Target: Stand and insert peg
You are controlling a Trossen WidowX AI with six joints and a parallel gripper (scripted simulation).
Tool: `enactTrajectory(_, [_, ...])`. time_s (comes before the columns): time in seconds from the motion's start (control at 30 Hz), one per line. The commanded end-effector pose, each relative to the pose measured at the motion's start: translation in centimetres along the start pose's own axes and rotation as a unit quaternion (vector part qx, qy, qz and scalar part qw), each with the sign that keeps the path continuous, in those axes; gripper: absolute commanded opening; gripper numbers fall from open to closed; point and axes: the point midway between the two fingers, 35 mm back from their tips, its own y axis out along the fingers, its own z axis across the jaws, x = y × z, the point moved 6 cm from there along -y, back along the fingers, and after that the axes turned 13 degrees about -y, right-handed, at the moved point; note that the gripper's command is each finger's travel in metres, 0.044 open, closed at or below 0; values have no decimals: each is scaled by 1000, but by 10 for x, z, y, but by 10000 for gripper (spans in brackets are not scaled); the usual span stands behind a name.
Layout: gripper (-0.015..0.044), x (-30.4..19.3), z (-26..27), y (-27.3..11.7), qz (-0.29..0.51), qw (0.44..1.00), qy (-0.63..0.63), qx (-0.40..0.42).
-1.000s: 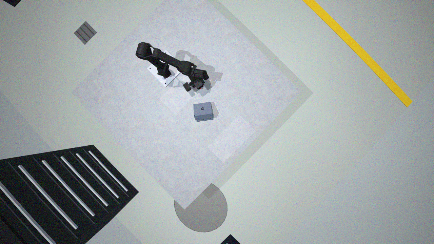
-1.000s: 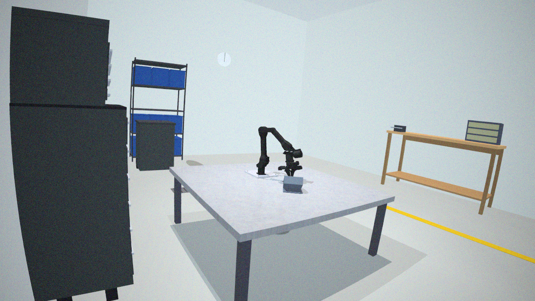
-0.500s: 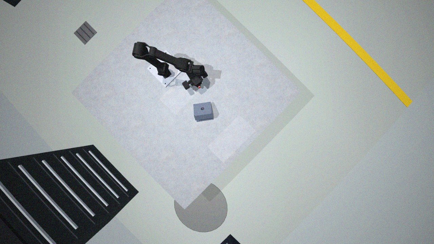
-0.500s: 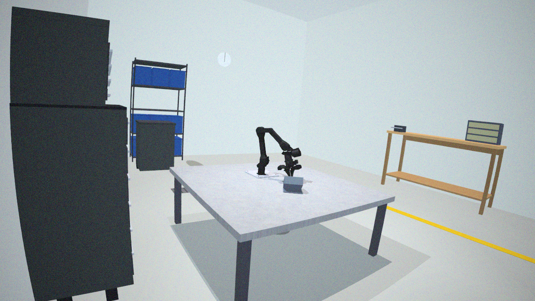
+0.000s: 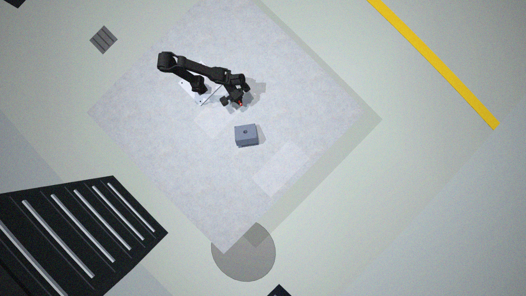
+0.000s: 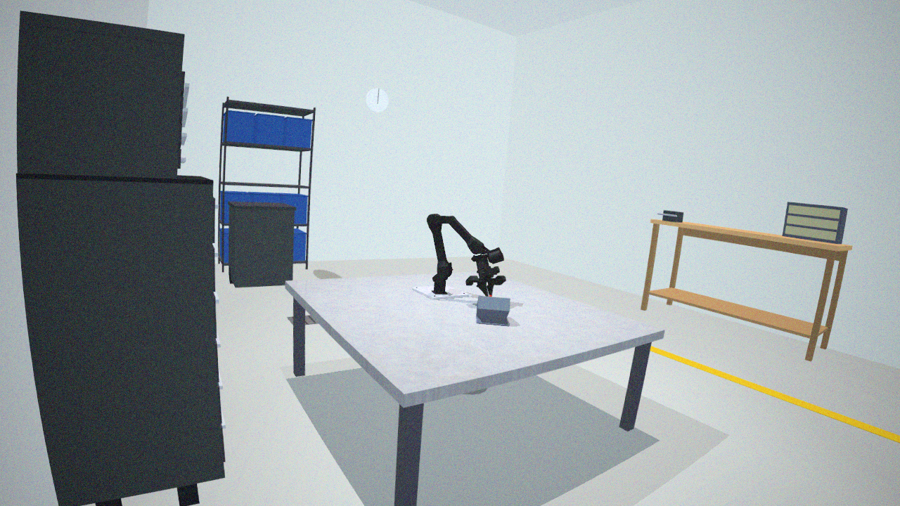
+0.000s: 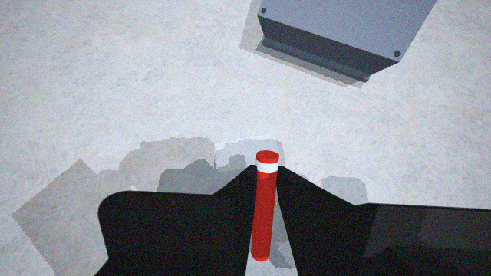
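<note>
I see a matt, smooth red peg (image 5: 241, 103) (image 7: 264, 215); mottled, stone-like table (image 5: 147, 121) (image 6: 402, 339); wooden-looking bench (image 6: 749, 235).

- Matte black arm (image 5: 200, 68) (image 6: 461, 232), its foot mounted on the base plate.
- White, flat base plate (image 5: 186, 89) (image 6: 420, 290), small dark dots near its corners.
- Thick, rounded elbow housing (image 5: 165, 61) (image 6: 434, 221), above the base plate.
- Slim links between bulkier joints, away from the base plate.
- Black hand (image 5: 240, 102) (image 6: 489, 295) (image 7: 265, 172); broad fingers taper towards narrow tips.
</note>
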Motion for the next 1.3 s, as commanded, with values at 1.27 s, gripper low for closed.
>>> enactTrajectory(1.27, [51, -39, 8, -17, -172, 984, 2, -42])
